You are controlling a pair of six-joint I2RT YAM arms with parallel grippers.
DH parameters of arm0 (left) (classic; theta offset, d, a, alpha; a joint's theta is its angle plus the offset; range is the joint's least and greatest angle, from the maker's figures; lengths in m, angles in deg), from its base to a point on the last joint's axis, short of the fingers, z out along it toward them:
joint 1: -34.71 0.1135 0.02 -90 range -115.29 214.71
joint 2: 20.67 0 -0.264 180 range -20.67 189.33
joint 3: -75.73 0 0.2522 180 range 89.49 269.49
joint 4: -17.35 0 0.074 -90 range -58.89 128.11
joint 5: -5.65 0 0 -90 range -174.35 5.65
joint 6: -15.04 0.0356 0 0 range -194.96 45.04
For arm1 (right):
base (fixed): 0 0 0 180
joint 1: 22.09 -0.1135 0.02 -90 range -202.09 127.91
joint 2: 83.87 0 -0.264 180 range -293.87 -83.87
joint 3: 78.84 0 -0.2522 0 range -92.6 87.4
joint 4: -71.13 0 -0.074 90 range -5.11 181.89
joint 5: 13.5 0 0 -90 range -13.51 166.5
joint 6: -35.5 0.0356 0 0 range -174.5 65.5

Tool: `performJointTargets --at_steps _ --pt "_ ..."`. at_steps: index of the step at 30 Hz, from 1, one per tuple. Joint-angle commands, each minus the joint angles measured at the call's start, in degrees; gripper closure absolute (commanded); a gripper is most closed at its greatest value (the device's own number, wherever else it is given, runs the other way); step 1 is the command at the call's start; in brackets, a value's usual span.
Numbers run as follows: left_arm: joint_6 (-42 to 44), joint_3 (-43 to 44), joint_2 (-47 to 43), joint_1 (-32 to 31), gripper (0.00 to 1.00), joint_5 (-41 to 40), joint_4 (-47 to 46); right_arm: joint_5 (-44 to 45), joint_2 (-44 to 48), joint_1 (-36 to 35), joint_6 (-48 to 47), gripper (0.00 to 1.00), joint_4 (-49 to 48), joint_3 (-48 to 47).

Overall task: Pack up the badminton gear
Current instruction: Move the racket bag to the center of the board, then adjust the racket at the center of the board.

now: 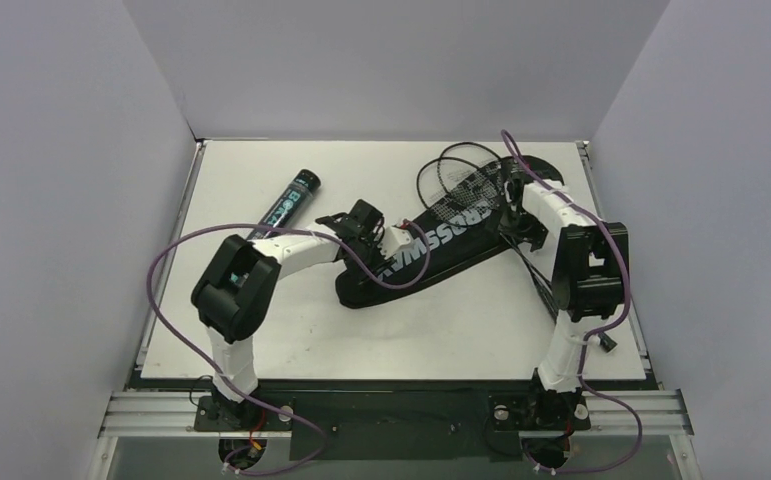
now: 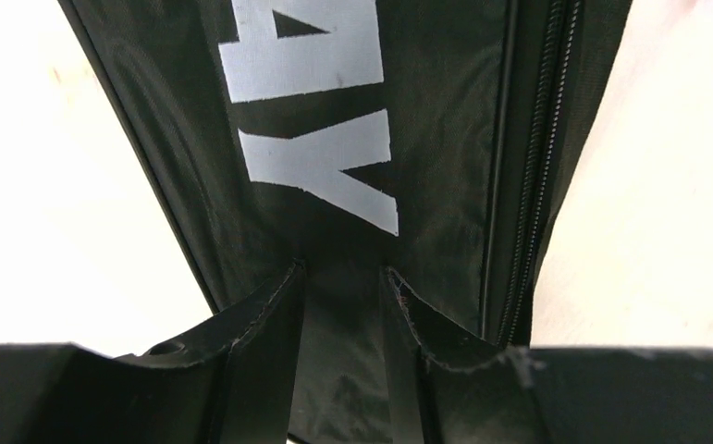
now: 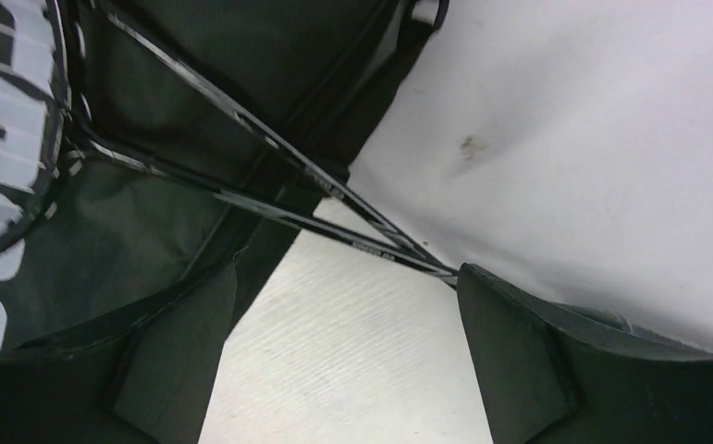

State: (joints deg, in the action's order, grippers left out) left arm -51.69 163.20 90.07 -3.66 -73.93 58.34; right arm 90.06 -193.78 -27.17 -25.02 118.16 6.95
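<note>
My left jaws are partly open over the bag [image 1: 441, 243] near its narrow end. My right jaws are spread wide beside the two rackets [image 1: 458, 176], whose heads lie at the bag's wide end. The tube [image 1: 288, 204] lies apart on the surface [image 1: 361, 340], far left.

1. In the top view, soft, even light is falling from above. The white table [image 1: 361, 340] is showing bright without glare, and shadows are lying faint.
2. That view is reading sharp, with the walls leaning outward at the frame edges.
3. In the left wrist view, the table is blowing out at both sides. The bag [image 2: 167, 139] is sinking dark, and the fingers [image 2: 260, 351] are blurring along the bottom.
4. In the right wrist view, the light is looking dimmer and greyer. A soft shadow is grading across the upper right, and the near fingers [image 3: 510, 351] are going soft.
</note>
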Motion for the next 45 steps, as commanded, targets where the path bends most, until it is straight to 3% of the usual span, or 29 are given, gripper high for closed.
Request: performJointTargets --at_steps 1,9,13,15,20,32,39,45 --pt "1.4 -6.6 -7.1 1.4 0.55 -0.6 6.7 2.0 -1.0 -0.6 -0.6 0.17 1.2 -2.8" --pt "2.4 -12.8 -17.7 3.7 0.51 -0.2 12.2 1.7 -2.7 0.3 -1.5 0.21 0.9 -2.7" --pt "1.1 -10.7 -19.3 4.5 0.43 0.0 14.0 -1.4 -2.1 -0.3 -1.4 0.22 -0.8 -0.3" --pt "0.3 -9.0 -19.9 4.6 0.33 0.3 14.5 -3.4 -0.9 -0.5 -1.2 0.23 -2.5 1.9" --pt "-2.6 -3.2 -20.5 3.5 0.26 1.9 14.2 -9.8 1.7 1.1 0.7 0.25 -6.4 6.1" --pt "-3.6 3.7 -6.5 -4.1 0.26 -0.7 9.3 -8.7 12.4 2.4 0.7 0.25 -10.8 12.4" --pt "-2.5 7.8 0.0 -4.6 0.26 -2.0 8.7 -10.4 13.1 -1.2 -7.9 0.22 -9.9 11.9" --pt "-3.8 12.4 3.4 -4.6 0.26 0.2 9.4 -6.8 12.1 -5.7 -14.4 0.21 -7.0 12.5"
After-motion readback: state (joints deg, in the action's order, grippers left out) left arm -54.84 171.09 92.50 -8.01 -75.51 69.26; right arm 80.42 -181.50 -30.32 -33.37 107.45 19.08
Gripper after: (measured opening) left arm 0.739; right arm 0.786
